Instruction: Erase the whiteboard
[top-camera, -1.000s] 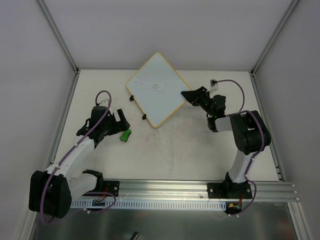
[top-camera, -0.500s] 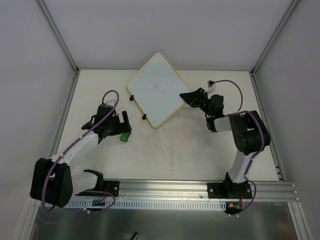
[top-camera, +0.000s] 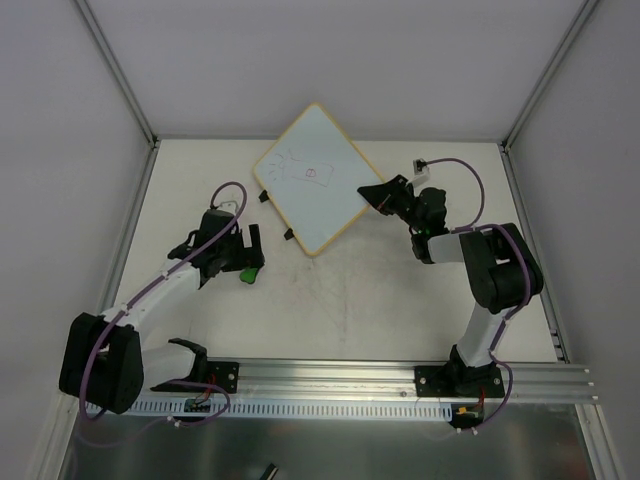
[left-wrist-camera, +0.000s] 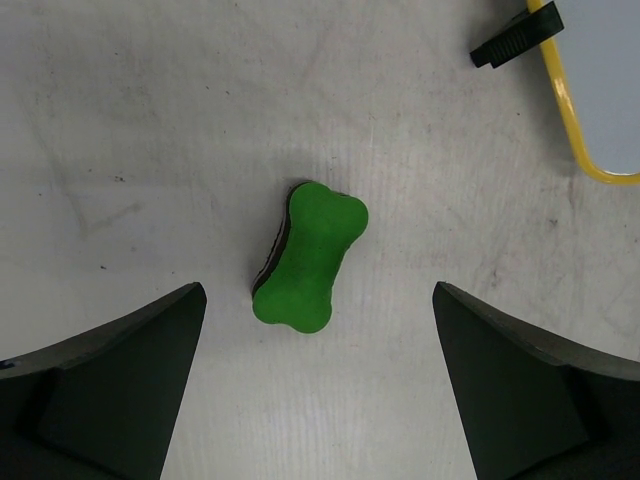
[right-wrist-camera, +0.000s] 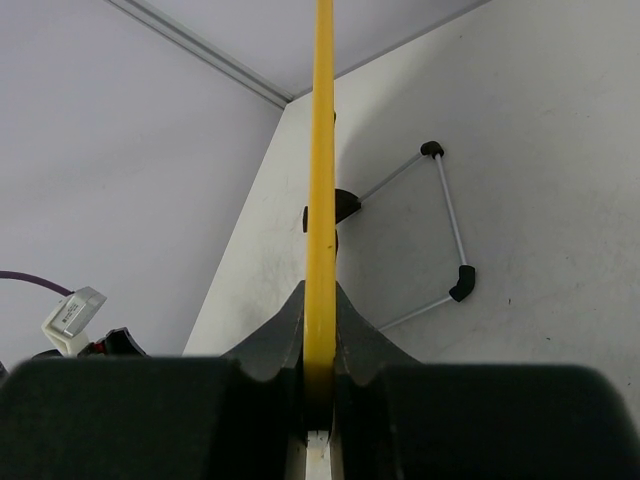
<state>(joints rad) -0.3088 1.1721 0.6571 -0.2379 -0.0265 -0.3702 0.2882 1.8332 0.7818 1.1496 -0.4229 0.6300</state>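
The whiteboard (top-camera: 310, 178) sits turned like a diamond at the back middle of the table, with faint marks near its upper part. My right gripper (top-camera: 378, 193) is shut on its right yellow rim (right-wrist-camera: 319, 180), seen edge-on in the right wrist view. My left gripper (top-camera: 247, 252) is open above the green bone-shaped eraser (left-wrist-camera: 309, 256), which lies flat on the table between and ahead of the fingers. In the top view the eraser (top-camera: 247, 274) shows as a green bit under the gripper.
Two black clips (top-camera: 264, 196) stick out of the board's lower-left edge; one (left-wrist-camera: 515, 35) shows in the left wrist view by the board's corner. The board's wire stand (right-wrist-camera: 440, 225) lies against the table. Walls enclose the table on three sides.
My left gripper has moved right and forward until it is over the green eraser. The right gripper and the whiteboard have hardly moved.
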